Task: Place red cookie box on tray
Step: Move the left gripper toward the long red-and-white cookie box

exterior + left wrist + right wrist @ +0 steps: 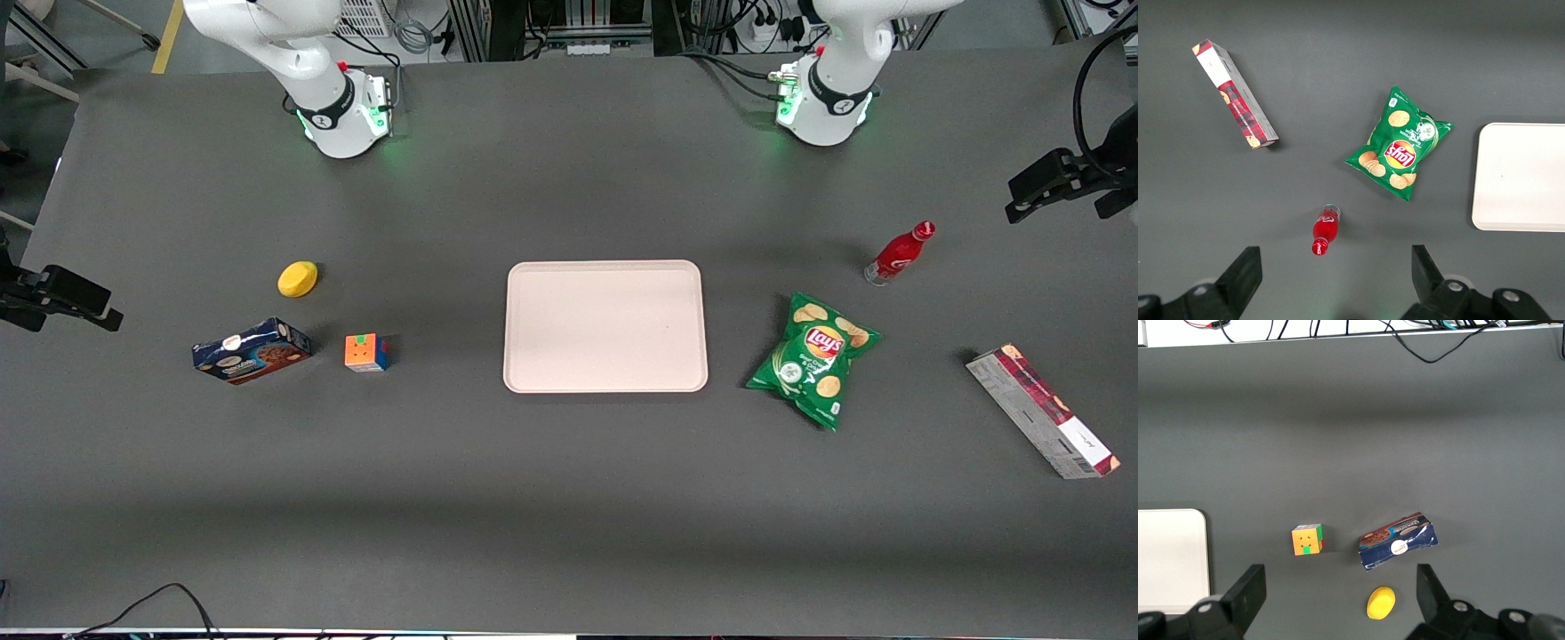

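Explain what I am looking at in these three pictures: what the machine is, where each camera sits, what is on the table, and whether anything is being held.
These are two robot arms bolted to a grey table. One picture looks down on the table from the front; the other two come from cameras on each arm's wrist. Only the left arm works. Its end effector hangs open high above the table, over the red bottle, and holds nothing.

A pale pink tray lies bare mid-table. Toward the working arm's end lie a green chip bag, the red bottle, and the long red cookie box, flat on the table and apart from the tray. Toward the parked arm's end lie a blue cookie box, a puzzle cube and a yellow lemon-like thing.

The box is not yet on the tray.
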Controlling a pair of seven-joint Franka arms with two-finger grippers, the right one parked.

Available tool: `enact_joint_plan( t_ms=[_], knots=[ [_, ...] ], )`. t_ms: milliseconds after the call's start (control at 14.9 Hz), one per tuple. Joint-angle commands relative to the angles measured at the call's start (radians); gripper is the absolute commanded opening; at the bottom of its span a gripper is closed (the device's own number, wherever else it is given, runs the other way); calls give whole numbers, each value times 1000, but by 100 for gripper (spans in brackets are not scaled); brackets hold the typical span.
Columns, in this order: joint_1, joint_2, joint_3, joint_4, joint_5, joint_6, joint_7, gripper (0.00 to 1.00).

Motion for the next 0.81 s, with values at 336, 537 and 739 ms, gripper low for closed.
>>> enact_joint_plan(
  t_ms=[336, 537, 739],
  knots=[
    [28, 32, -5, 24, 7, -3, -5, 100],
    [50, 61, 8, 14, 31, -3, -20, 100],
    [3, 128, 154, 1, 33, 56, -58, 100]
  ],
)
